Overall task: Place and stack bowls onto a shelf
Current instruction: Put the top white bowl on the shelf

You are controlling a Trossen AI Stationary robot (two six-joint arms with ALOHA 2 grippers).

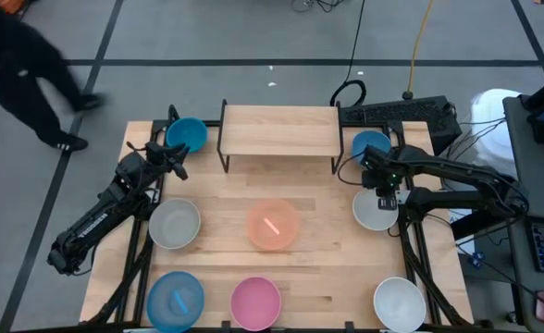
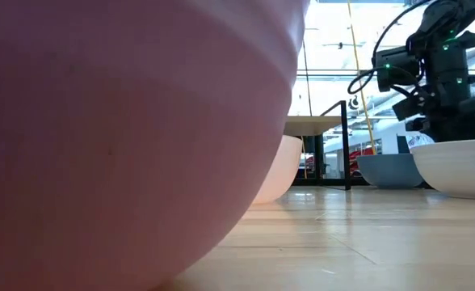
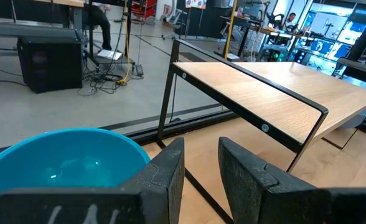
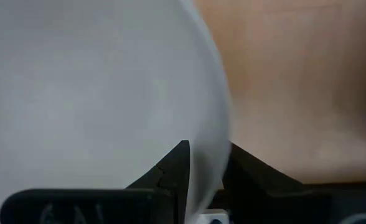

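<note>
Straddling the rim of the grey-white bowl (image 1: 376,210) near the table's right edge, my right gripper (image 4: 205,163) has one finger inside and one outside the wall, parted and not visibly pinching yet. I judge the bowl light, thin and stiff plastic with a slick curved wall, so the rim is the only sensible hold, and a firm squeeze is needed or it will swing or slip. The shelf (image 1: 278,130) stands bare at the back, well apart from this bowl. My left gripper (image 3: 200,167) waits just beside the teal bowl (image 1: 186,135), fingers slightly parted, holding nothing.
</note>
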